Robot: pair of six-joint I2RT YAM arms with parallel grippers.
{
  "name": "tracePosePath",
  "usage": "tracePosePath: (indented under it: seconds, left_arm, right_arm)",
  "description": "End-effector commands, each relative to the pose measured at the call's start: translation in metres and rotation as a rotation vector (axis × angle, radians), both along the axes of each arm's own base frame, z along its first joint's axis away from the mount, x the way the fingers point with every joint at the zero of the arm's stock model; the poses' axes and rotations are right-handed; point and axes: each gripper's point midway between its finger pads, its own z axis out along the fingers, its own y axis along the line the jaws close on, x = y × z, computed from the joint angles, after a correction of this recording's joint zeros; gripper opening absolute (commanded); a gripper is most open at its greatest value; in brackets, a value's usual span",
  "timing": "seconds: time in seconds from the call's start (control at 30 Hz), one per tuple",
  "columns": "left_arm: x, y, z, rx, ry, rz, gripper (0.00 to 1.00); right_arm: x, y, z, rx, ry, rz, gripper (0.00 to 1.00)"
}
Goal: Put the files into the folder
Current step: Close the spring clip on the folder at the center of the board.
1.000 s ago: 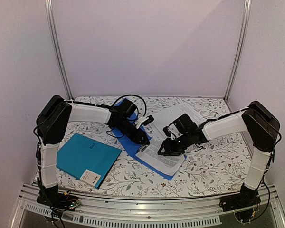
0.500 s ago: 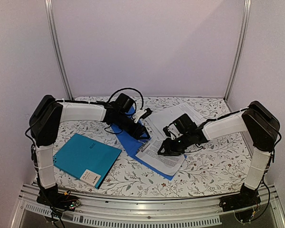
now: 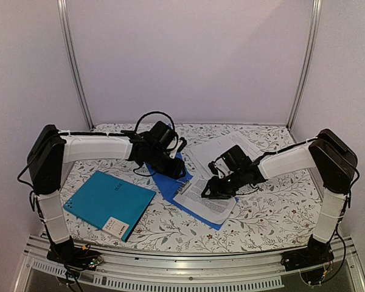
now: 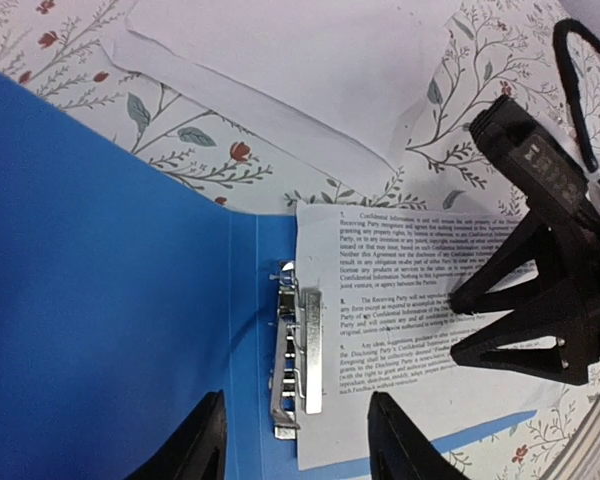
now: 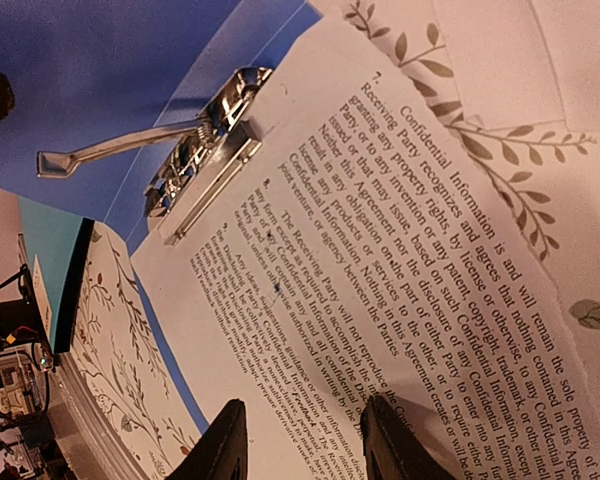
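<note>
The teal folder lies closed at the left, its white label at the near corner. A blue folder lies open in the middle, with a metal clip whose lever stands raised. One printed file lies on the blue folder, its edge at the clip. A second file lies on the table behind. My left gripper hovers open over the clip, holding nothing. My right gripper is open with its fingertips down on the printed sheet.
The flower-patterned table is walled at the back and both sides by white panels. A black cable loops over the left wrist. The metal rail with both arm bases runs along the near edge.
The left arm has swung its elbow to the left, and its gripper has drawn back a little toward the far left with wider jaws. The right arm and the papers have not moved.
</note>
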Motion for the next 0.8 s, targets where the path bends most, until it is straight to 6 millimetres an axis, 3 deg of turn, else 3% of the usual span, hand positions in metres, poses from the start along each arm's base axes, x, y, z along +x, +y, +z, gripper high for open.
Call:
tracePosePath:
  seconds: [0.0, 0.1, 0.37, 0.77]
  left_arm:
    - [-0.012, 0.008, -0.021, 0.073, 0.048, 0.09, 0.44]
    - [-0.01, 0.01, -0.024, 0.089, 0.062, 0.131, 0.39]
    - [-0.004, 0.02, -0.027, 0.132, 0.071, 0.226, 0.37]
    - [-0.001, 0.012, -0.034, 0.135, 0.099, 0.227, 0.25]
  right_arm:
    - [-0.019, -0.032, -0.051, -0.178, 0.106, -0.032, 0.41]
    - [-0.019, -0.033, -0.051, -0.178, 0.108, -0.031, 0.41]
    - [-0.019, -0.031, -0.051, -0.171, 0.103, -0.029, 0.41]
    - [-0.021, -0.033, -0.053, -0.169, 0.105, -0.03, 0.41]
